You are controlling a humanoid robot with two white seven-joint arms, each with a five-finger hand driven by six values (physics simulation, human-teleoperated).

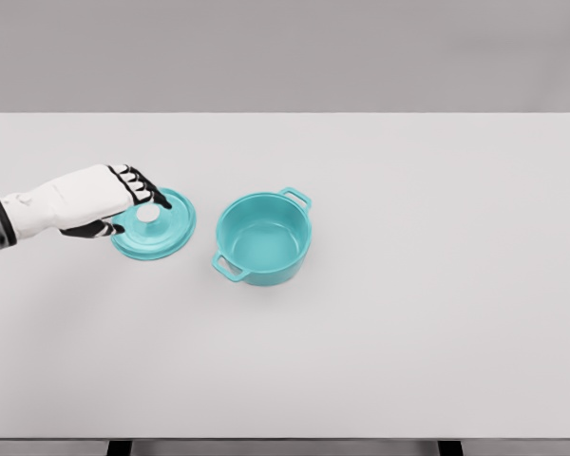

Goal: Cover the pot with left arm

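I have the left hand (123,204) over the lid (154,224), which lies flat on the table (408,332) just to the left of the pot (263,237), close to it but not touching. The fingers (144,185) are still open, reaching toward the pale knob (148,215) in the middle of the lid, thumb below it, and I take this as the hand still approaching the knob, with no grasp closing yet. The pot stands upright and uncovered, with nothing in it. As I judge it, I am at the pick-up step. Next I need a firm hold on the knob, a lift, a short carry to the right until the lid is centred above the pot, then a level lowering onto the rim
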